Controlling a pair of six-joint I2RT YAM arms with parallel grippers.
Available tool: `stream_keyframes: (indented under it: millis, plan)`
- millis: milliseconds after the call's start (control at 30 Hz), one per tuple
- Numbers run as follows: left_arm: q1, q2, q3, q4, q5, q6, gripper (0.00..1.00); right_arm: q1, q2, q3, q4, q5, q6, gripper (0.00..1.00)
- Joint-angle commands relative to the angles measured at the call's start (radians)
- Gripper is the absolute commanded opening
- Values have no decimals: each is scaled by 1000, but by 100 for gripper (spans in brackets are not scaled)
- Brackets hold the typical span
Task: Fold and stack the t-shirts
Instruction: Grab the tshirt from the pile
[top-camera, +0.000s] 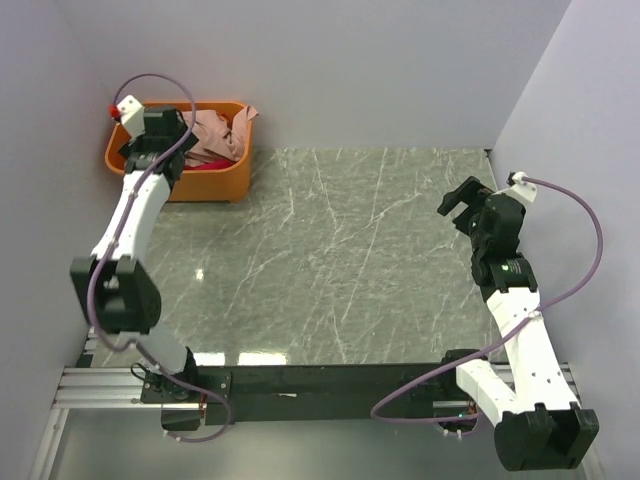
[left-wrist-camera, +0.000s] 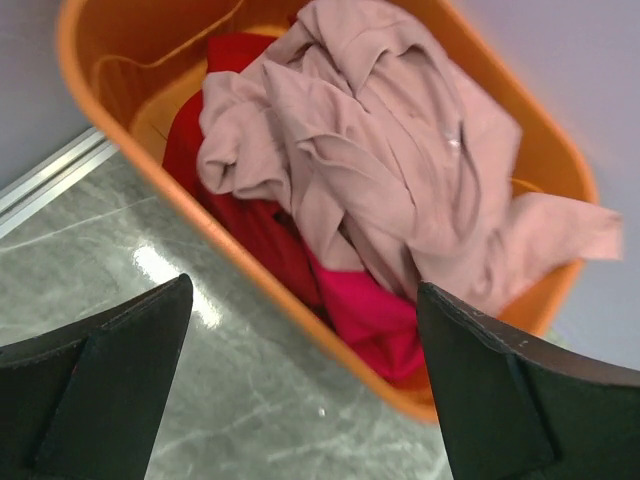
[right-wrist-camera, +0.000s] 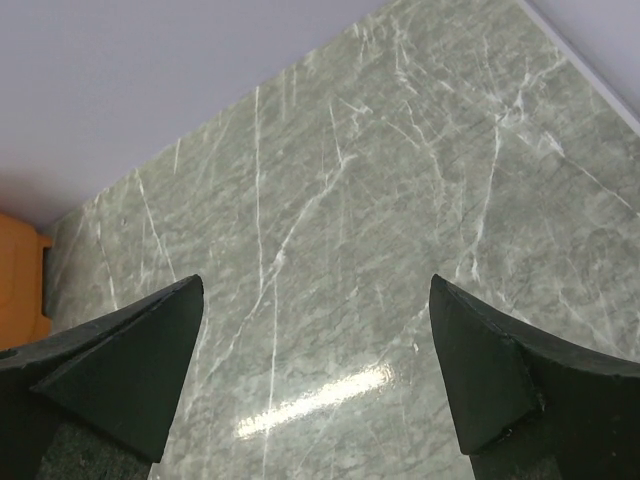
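The left gripper (left-wrist-camera: 305, 290) hangs with its two dark fingers spread wide and nothing between them, above the near rim of the orange plastic tub (left-wrist-camera: 110, 40). The t-shirts lie just ahead of it and below, all inside that tub. On top is the crumpled dusty pink-tan cloth tee (left-wrist-camera: 380, 150), bunched in loose folds, with one flap spilling over the tub's far rim. Under it sit the bright magenta and red tees (left-wrist-camera: 375, 320), showing only along the tub's near wall. The heap runs the tub's length, so its long axis lies roughly crosswise to the open fingers. I judge that a short drop forward would put them around a pink fold, the easiest first pick.

The right gripper (right-wrist-camera: 316, 285), equally wide open and empty, hovers over the bare green-grey marbled tabletop (right-wrist-camera: 330, 200), well apart from the tub on the opposite side. The left arm is plainly the nearer one for pulling a tee out.
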Motion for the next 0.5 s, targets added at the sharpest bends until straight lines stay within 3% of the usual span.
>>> stream_keyframes:
  millis: [0, 100, 267, 367, 400, 467]
  plan:
    - [12, 113, 123, -30, -38, 33, 99, -3, 31, 50, -12, -31, -46, 100]
    - [17, 300, 267, -119, -27, 40, 99, -3, 69, 47, -1, -47, -51, 100]
    - [47, 451, 422, -187, -32, 28, 95, -3, 102, 70, -20, -64, -61, 100]
    - [66, 483, 425, -137, -11, 23, 78, -3, 87, 46, 3, -76, -55, 100]
    - [69, 492, 427, -124, 0, 25, 62, -3, 84, 42, 14, -80, -54, 100]
    - [70, 501, 447, -106, 21, 33, 41, -3, 80, 36, 22, -90, -55, 100]
